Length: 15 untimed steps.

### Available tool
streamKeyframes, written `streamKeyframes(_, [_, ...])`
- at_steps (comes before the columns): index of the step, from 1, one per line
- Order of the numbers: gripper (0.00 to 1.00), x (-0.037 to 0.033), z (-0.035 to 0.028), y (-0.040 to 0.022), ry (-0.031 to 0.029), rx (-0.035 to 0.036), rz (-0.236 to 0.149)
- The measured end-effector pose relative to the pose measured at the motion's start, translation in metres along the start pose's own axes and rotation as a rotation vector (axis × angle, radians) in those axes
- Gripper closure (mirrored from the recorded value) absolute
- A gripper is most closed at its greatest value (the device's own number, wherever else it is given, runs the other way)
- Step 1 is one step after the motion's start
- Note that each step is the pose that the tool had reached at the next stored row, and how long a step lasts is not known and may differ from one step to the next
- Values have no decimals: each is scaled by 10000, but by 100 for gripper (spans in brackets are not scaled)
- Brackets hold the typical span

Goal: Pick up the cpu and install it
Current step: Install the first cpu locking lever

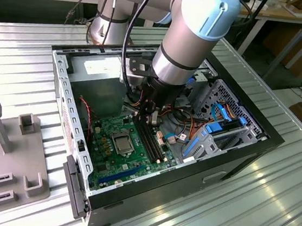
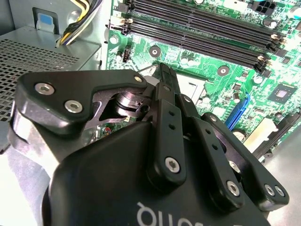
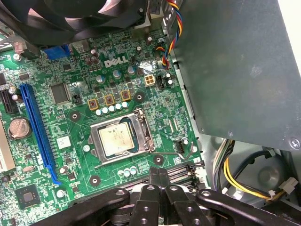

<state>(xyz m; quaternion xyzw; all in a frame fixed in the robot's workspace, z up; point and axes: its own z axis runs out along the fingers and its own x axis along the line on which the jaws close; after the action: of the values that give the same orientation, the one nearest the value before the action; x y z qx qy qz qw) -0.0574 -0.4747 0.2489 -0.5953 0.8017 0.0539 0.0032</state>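
Observation:
The cpu (image 3: 117,139) is a silver square lying flat in its socket on the green motherboard (image 3: 70,155), framed by the metal retention bracket. In the exterior view the cpu (image 1: 121,142) sits mid-board inside the open computer case. My gripper (image 3: 160,178) has its black fingers pressed together with nothing between them. It hangs a little above the board, over the memory slots beside the socket. In the second wrist view the gripper (image 2: 163,70) points down at the board and its fingers cover part of the socket. In the exterior view the gripper (image 1: 151,123) hangs below the arm's wrist.
The black case (image 1: 244,156) walls the board in. A grey power supply (image 3: 235,70) and its coloured cables (image 3: 235,174) lie beside the socket. A drive cage with blue parts (image 1: 220,129) stands on the exterior view's right. A grey fixture (image 1: 5,145) sits outside on the left.

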Motion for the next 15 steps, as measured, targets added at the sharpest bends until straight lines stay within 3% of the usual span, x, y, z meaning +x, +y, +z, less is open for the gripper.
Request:
streamKeyframes(5, [89,-27,2,-3,-21,-6,0])
streamKeyframes(11, [89,-148,12,20,-60,-17,-4])
streamKeyframes(14, [89,-180,14,25,-199,-59,-14])
streamKeyframes(15, [89,-194,15,29,-304,-91,-19])
